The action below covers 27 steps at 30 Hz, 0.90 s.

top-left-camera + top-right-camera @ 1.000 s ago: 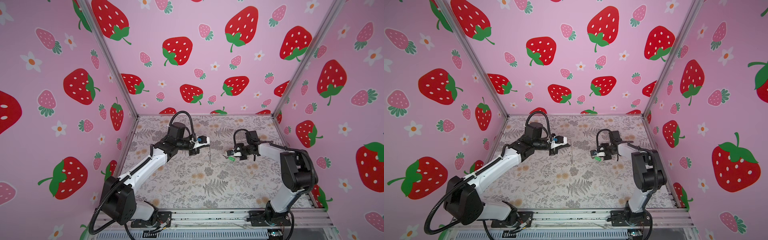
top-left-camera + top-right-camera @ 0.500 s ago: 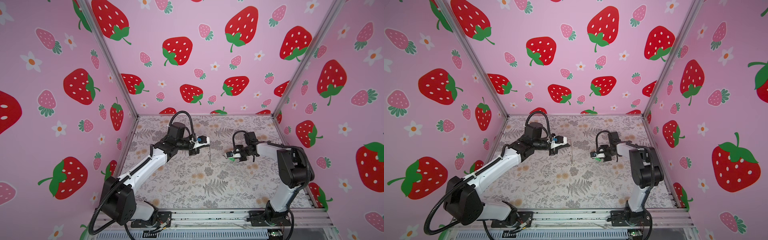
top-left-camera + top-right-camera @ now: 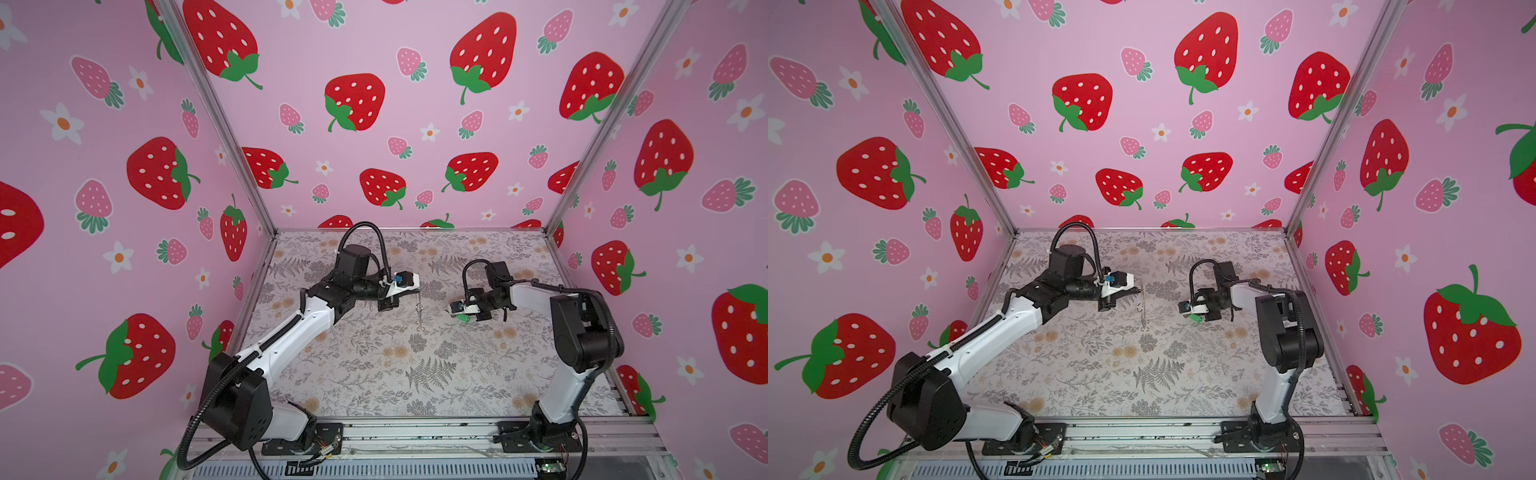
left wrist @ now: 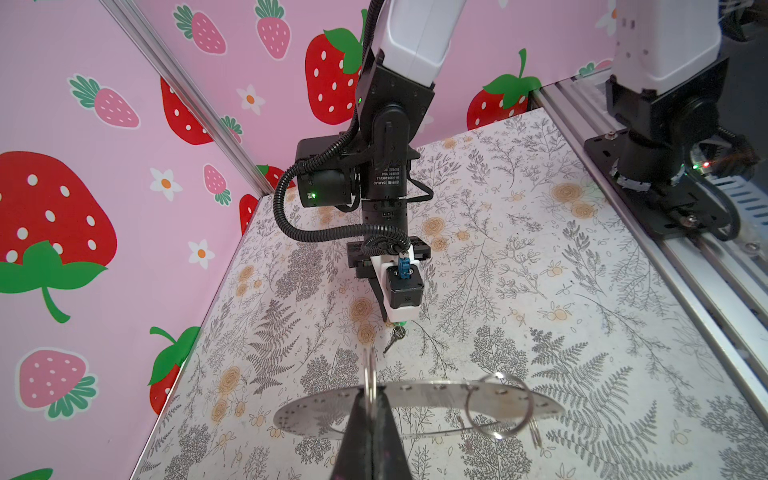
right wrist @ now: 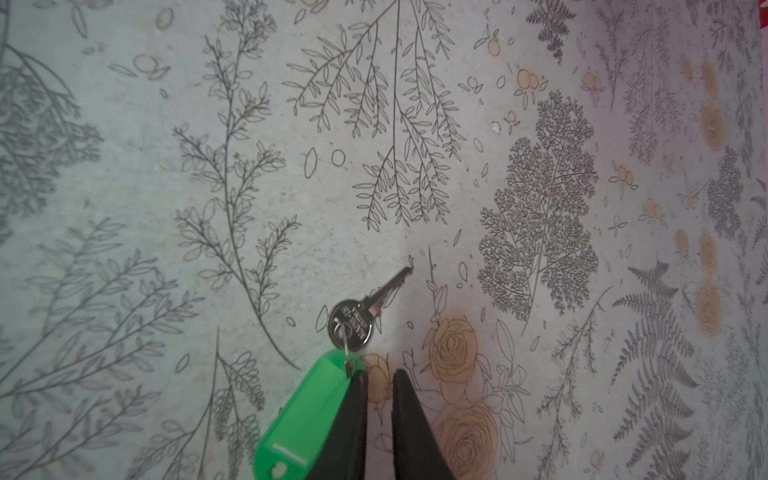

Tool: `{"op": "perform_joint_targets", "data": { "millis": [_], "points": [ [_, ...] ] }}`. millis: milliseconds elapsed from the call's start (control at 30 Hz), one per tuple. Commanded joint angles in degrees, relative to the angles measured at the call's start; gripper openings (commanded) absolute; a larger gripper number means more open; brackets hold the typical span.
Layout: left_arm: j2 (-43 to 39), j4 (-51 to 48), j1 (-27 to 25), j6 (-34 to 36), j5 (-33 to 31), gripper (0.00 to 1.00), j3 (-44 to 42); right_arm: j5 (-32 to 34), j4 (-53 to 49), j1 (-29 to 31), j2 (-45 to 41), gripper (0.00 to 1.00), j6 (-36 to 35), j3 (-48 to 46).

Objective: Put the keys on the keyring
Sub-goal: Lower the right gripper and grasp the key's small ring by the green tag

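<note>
The left tool (image 4: 370, 409) is pinched shut on the keyring (image 4: 419, 395), and the right tool (image 5: 380, 374) is by the keys (image 5: 307, 411) on the table.

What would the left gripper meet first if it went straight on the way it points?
Probably the right gripper, which sits dead ahead of the left gripper in the left wrist view. Depth is unclear, so it might pass above it.

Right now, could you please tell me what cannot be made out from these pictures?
- Part of the keys' tag: in the right wrist view a finger hides the tag's edge and the frame cuts it off.
- Part of the keyring's rim: the left gripper covers it in the left wrist view.
- The keyring's holes: too small in both top views.
</note>
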Motion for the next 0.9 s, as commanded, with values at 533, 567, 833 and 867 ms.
{"op": "perform_joint_targets", "data": {
  "millis": [533, 567, 833, 867],
  "points": [
    [-0.8, 0.0, 0.0, 1.1, 1.7, 0.00, 0.2, -0.3, -1.9, -0.4, -2.4, 0.17, -2.0, -2.3],
    [-0.8, 0.0, 0.1, 1.2, 1.7, 0.00, 0.3, 0.0, -1.8, -0.5, -2.5, 0.17, -1.8, -2.6],
    [-0.8, -0.2, 0.2, 1.4, 1.8, 0.00, 0.5, -0.1, -0.8, -0.3, -2.5, 0.17, -0.6, -2.5],
    [-0.8, -0.2, 0.1, 1.4, 1.8, 0.00, 0.5, -0.1, -0.8, -0.2, -2.2, 0.17, -0.5, -2.1]
  ]
}}
